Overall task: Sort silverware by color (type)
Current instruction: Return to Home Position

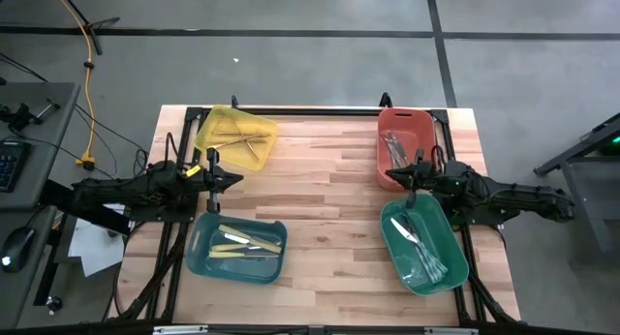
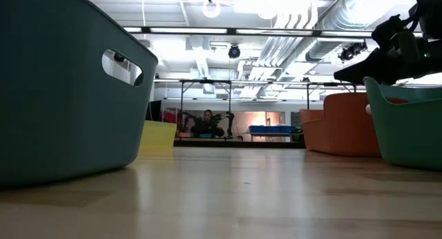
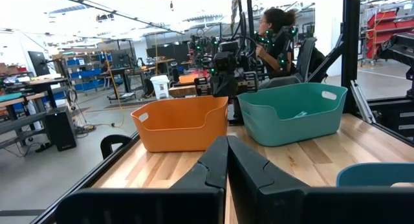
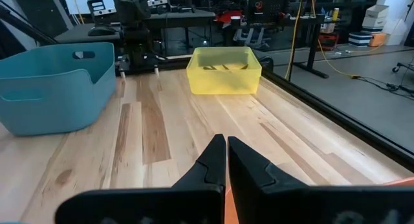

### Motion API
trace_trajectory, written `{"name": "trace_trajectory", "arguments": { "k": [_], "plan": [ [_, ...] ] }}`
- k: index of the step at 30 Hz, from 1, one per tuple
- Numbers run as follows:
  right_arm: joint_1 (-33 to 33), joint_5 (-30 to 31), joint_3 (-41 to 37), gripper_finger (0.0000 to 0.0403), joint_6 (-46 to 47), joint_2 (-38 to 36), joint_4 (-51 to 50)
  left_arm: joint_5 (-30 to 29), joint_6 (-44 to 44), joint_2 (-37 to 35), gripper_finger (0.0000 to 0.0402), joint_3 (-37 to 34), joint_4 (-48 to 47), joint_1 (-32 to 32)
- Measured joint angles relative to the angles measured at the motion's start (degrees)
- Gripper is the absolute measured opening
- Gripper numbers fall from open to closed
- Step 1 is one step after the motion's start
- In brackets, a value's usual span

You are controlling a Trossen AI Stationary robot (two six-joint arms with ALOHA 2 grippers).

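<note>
The silverware lies sorted in four bins. Gold-tan pieces [image 1: 240, 137] rest in the yellow bin [image 1: 235, 135] at the far left. Cream-yellow pieces [image 1: 247, 243] lie in the blue bin [image 1: 235, 250] at the near left. Silver-grey pieces [image 1: 393, 147] sit in the orange bin [image 1: 405, 146] at the far right, and more grey ones [image 1: 418, 243] in the green bin [image 1: 423, 244] at the near right. My left gripper [image 1: 238, 180] hangs shut above the table's left side, holding nothing. My right gripper [image 1: 391, 175] hangs shut between the orange and green bins, holding nothing.
The bare wooden tabletop [image 1: 325, 209] stretches between the left and right bins. In the left wrist view a person [image 3: 275, 30] sits beyond the table's far side among other equipment. A keyboard [image 1: 10, 166] and mouse [image 1: 17, 246] lie on a desk off the table's left.
</note>
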Motion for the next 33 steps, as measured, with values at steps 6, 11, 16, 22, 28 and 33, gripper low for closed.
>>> {"name": "trace_trajectory", "arguments": {
  "k": [6,11,16,22,28,33],
  "plan": [
    [0.00,0.00,-0.02,0.0000,0.00,0.00,-0.01,-0.01,0.00,-0.02,0.0000,0.00,0.00,0.00],
    [0.07,0.00,-0.02,0.0000,0.00,-0.60,0.03,-0.01,-0.02,-0.01,0.0000,0.00,0.00,0.00],
    [0.06,0.00,-0.04,0.0000,0.00,-2.47,-0.04,-0.02,-0.02,-0.02,0.0000,0.00,0.00,0.00],
    [0.04,0.01,-0.04,0.0000,0.02,-8.28,0.83,-0.02,-0.01,-0.02,0.0000,0.00,0.00,-0.01],
    [0.04,0.59,-0.04,0.0000,0.00,-8.26,1.69,-0.02,0.00,-0.02,0.0000,-0.02,-0.09,-0.02],
    [0.04,0.63,-0.04,0.0000,0.00,-8.25,0.67,-0.02,-0.01,-0.02,0.0000,-0.02,-0.35,-0.07]
  ]
}}
